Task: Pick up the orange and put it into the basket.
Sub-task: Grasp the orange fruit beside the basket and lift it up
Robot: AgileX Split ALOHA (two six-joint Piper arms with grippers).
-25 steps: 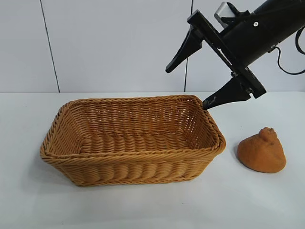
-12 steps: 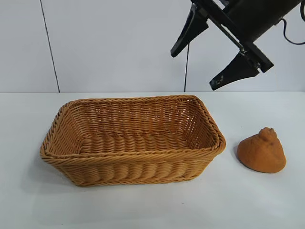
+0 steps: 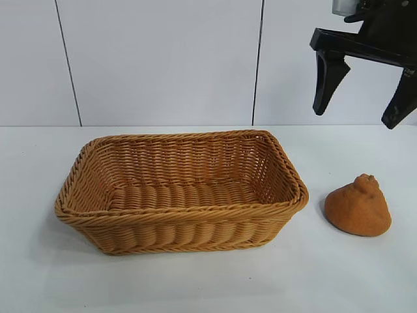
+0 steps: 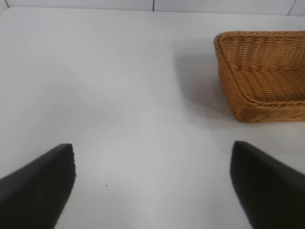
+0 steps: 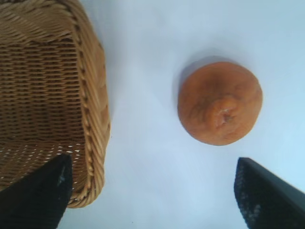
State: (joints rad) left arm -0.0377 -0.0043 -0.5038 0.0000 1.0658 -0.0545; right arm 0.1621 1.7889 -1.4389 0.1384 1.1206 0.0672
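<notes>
The orange (image 3: 359,206), brownish and cone-shaped with a bump on top, sits on the white table to the right of the basket (image 3: 179,225), apart from it. It also shows in the right wrist view (image 5: 220,102), with the basket's end (image 5: 93,95) beside it. My right gripper (image 3: 358,119) is open and empty, high above the table, above and a little behind the orange, fingers pointing down. My left gripper (image 4: 152,164) is open and empty over bare table, off the basket's (image 4: 248,90) left end; it is not seen in the exterior view.
The white table (image 3: 208,287) runs back to a white panelled wall (image 3: 163,59). The basket is empty inside.
My right gripper has moved level to the right, from over the basket's far right corner to high above the orange, its fingers now pointing straight down. The orange and basket have not moved.
</notes>
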